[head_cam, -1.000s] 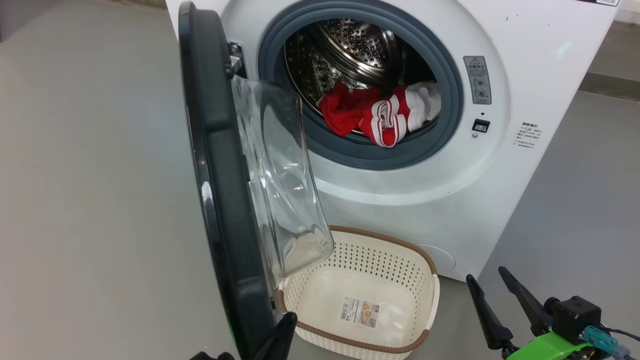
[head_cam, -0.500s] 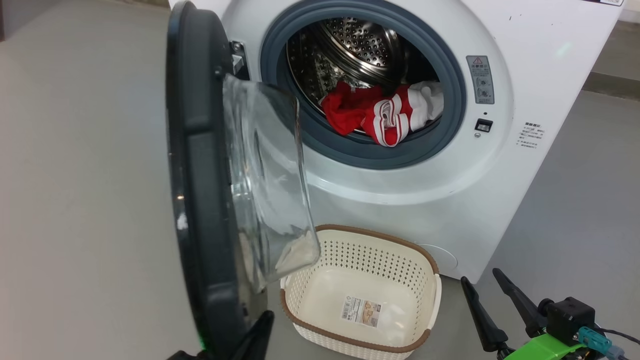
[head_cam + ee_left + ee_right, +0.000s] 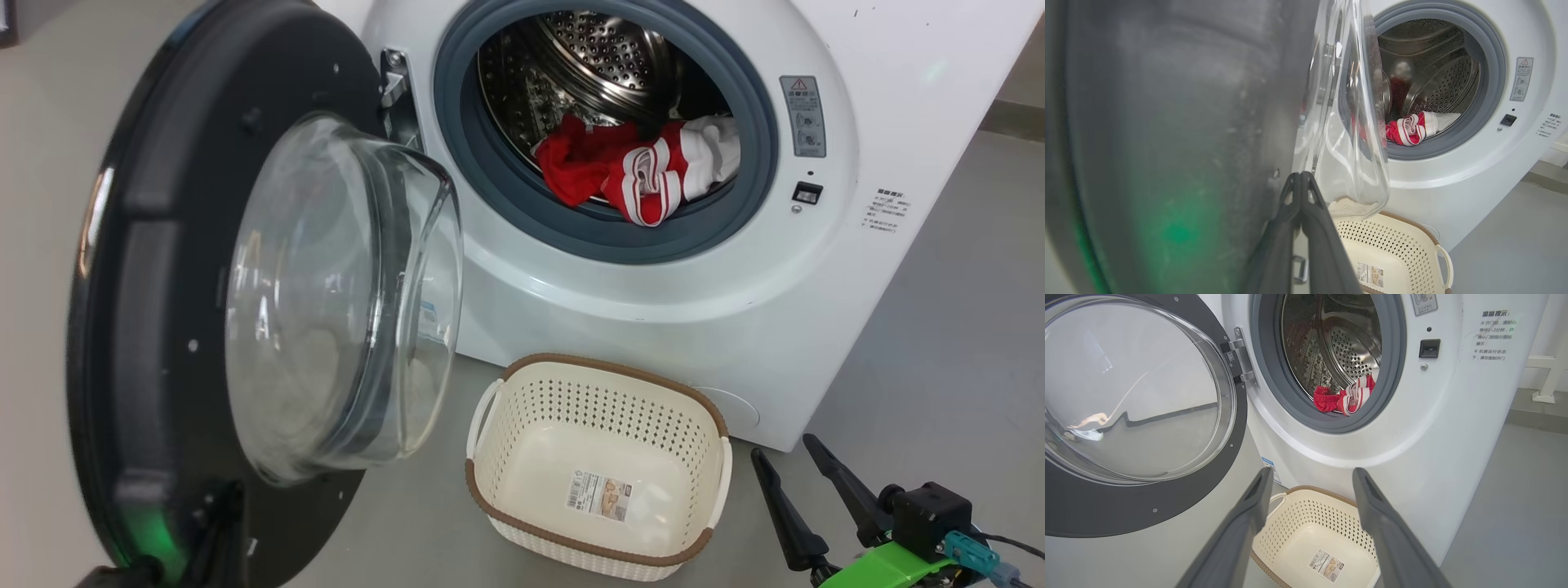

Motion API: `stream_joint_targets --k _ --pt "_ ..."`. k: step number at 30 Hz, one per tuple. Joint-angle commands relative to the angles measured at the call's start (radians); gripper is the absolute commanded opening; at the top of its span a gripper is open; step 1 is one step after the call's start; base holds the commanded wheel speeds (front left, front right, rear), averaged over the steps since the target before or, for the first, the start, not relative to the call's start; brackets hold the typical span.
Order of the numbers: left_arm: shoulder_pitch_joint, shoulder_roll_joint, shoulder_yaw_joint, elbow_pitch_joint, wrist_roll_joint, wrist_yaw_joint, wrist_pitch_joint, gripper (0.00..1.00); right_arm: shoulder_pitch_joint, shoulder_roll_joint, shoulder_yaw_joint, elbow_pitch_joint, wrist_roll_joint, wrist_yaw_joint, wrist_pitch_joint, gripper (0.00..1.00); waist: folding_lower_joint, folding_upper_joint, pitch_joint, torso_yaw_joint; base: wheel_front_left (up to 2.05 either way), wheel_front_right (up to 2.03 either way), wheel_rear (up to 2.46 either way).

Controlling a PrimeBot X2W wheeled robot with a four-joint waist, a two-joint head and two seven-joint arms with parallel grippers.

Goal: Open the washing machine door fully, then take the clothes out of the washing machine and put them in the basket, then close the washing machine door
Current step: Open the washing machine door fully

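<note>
- Right, the washing machine door (image 3: 310,302) stands wide open, left of the washing machine (image 3: 620,302).
- the clothes (image 3: 629,167) lie in its drum mouth.
- the basket (image 3: 604,367) sits just before it.
- left gripper (image 3: 1301,181) pinched closed at the door's bottom; right gripper (image 3: 782,447) spread, empty.

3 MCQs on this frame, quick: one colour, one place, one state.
1. Rim colour of the basket? A blue B brown C black
2. Where are the clothes? A in the basket B on the floor C in the washing machine
3. The right gripper is: A open, empty B shut on the clothes C shut, empty
Key: 1 B, a brown band tops the cream wall; 2 C, red fabric lies in its round opening; 3 A, its fingers stand apart, nothing between.
</note>
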Motion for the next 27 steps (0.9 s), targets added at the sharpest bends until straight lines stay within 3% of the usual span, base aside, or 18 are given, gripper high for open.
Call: stream_joint_targets --k 1,14,27 --pt "-0.07 0.036 0.074 -0.012 -0.02 0.019 -0.018 0.0 -0.04 -0.013 0.02 -0.029 -0.005 0.002 -0.012 1.0 0.0 0.0 0.005 -0.003 0.0 0.0 0.0" --pt "-0.16 0.102 0.179 0.136 -0.065 0.017 -0.056 0.0 -0.077 -0.021 0.033 -0.035 -0.014 0.002 -0.012 1.0 0.0 0.0 0.034 -0.015 0.0 0.0 0.0" --pt "-0.342 0.178 0.263 0.418 -0.102 -0.025 -0.126 0.0 -0.113 -0.044 0.055 -0.036 -0.019 0.002 -0.012 1.0 0.0 0.0 0.095 -0.021 0.0 0.0 0.0"
